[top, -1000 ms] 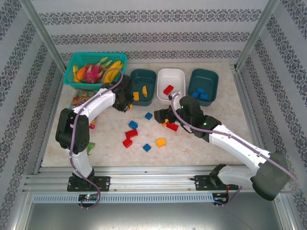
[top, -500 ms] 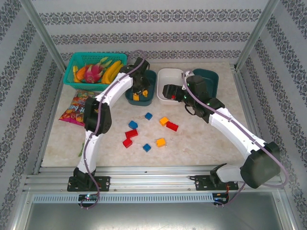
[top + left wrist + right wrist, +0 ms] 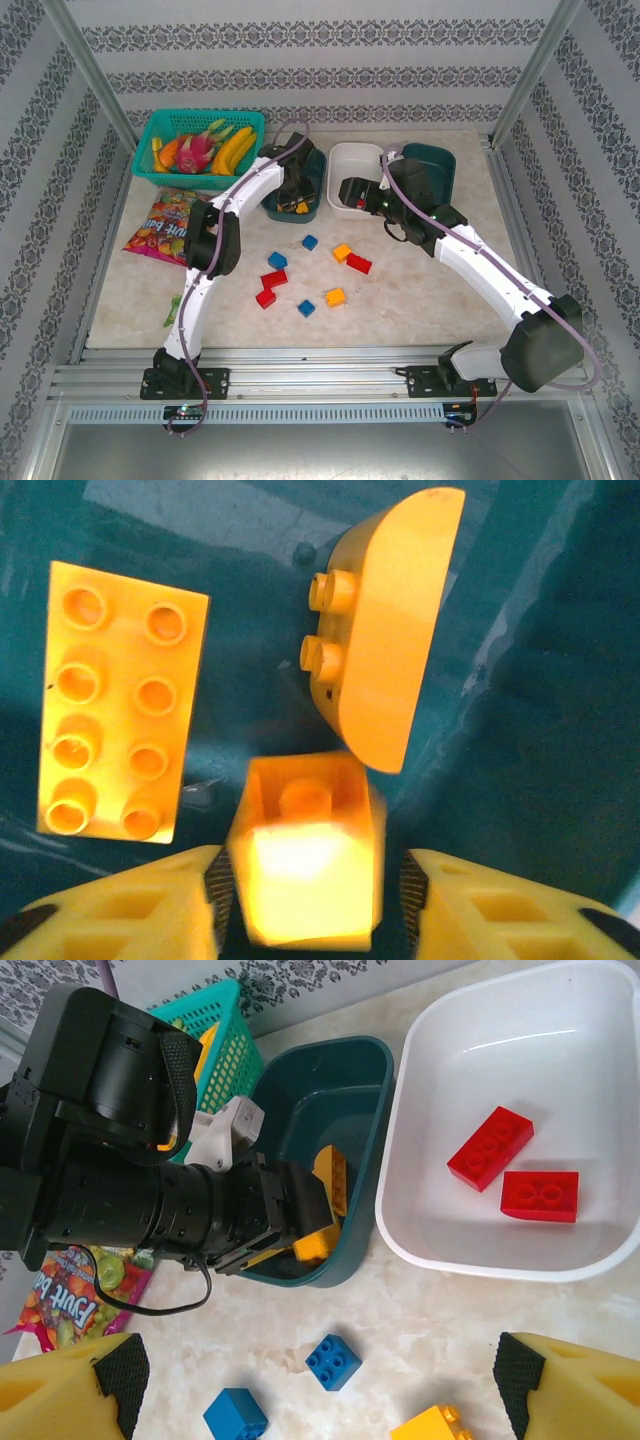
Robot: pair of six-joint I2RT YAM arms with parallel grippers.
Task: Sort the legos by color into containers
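Assessed as a robotics test cell in a laboratory, not a home or shop. Enclosed on the left, right and far sides by flat panels [image 3: 320, 40] papered in a striped floral print, held in bare aluminium posts [image 3: 92, 78]. Fitted with a marble-look counter [image 3: 430, 290] and a slotted metal rail [image 3: 320, 378] along the near edge. Equipped with two white robot arms [image 3: 480, 275] bolted at that rail, with exposed cables. Stocked with props only: toy blocks [image 3: 335, 296], shallow tubs [image 3: 345, 160], a mesh basket [image 3: 200, 116] of toy fruit [image 3: 215, 140], a snack bag [image 3: 160, 225].
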